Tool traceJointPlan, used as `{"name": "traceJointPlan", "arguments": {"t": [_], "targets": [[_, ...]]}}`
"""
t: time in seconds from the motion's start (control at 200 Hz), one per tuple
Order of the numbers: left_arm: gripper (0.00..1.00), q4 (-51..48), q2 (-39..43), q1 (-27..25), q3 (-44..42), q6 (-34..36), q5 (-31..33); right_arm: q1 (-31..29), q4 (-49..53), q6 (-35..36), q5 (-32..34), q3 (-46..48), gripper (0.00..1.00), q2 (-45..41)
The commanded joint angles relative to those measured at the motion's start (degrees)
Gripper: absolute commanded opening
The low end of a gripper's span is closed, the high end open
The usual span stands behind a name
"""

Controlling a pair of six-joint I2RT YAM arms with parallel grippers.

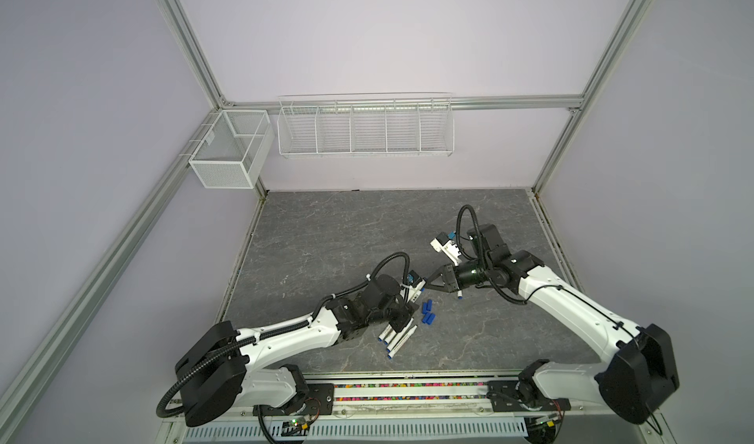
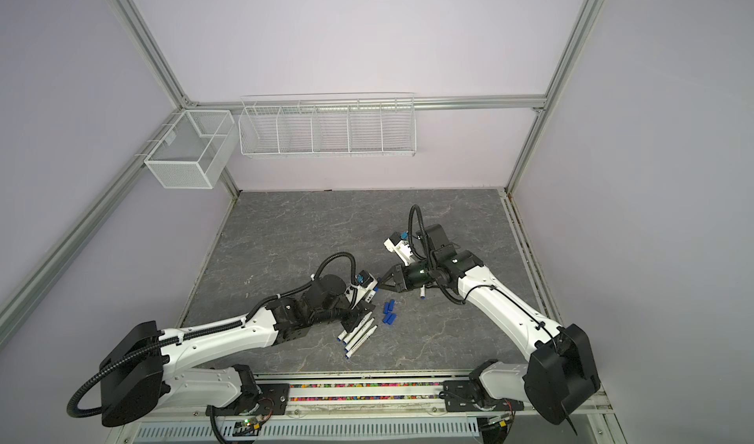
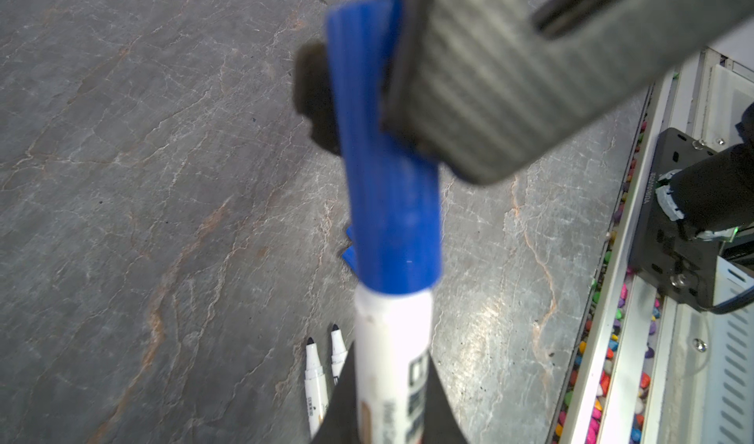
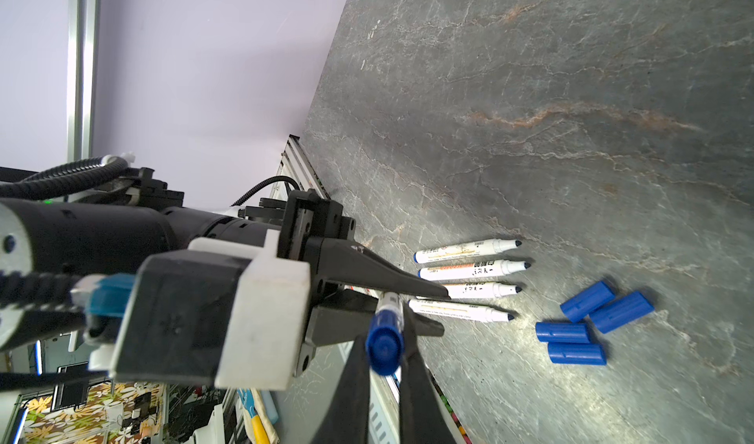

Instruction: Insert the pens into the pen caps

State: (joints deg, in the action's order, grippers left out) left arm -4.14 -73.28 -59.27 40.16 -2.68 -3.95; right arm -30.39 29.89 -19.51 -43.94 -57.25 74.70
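My left gripper [image 3: 391, 405] is shut on a white pen [image 3: 387, 348]. A blue pen cap [image 3: 387, 201] sits over that pen's tip. My right gripper [image 4: 383, 352] is shut on this cap [image 4: 383, 342], and one of its grey fingers [image 3: 469, 95] presses the cap's side. In both top views the two grippers meet just above the table's middle, left [image 1: 414, 301] and right [image 1: 425, 281]. Several uncapped pens [image 4: 469, 274] [image 1: 398, 336] lie side by side below them. Several loose pen caps [image 4: 587, 323] [image 1: 427, 313] lie next to those pens.
Another pen [image 1: 459, 297] lies on the table, partly under my right arm. A long wire basket [image 1: 365, 126] hangs on the back wall and a mesh box [image 1: 230, 148] on the left wall. A rail of coloured beads [image 1: 408, 393] runs along the table's front edge.
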Motion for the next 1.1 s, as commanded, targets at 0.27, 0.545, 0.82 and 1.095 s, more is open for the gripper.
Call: {"name": "traceJointPlan", "arguments": {"t": [0.27, 0.545, 0.82, 1.095], "targets": [[0.00, 8.88, 3.32, 1.35, -1.14, 5.97, 2.94, -2.87, 7.91, -0.03, -12.88, 1.00, 0.11, -1.56], [0.00, 9.76, 2.01, 1.02, -0.79, 5.64, 1.97, -3.75, 7.38, 1.31, -10.62, -0.96, 0.13, -2.95], [0.00, 12.64, 2.34, 0.86, -2.62, 4.00, 2.22, -2.62, 13.95, 7.13, -3.68, -5.83, 0.14, -5.15], [0.00, 13.11, 2.35, 0.82, -3.07, 3.22, 2.27, 0.14, 16.16, 9.54, 9.50, -11.54, 0.29, -8.12]]}}
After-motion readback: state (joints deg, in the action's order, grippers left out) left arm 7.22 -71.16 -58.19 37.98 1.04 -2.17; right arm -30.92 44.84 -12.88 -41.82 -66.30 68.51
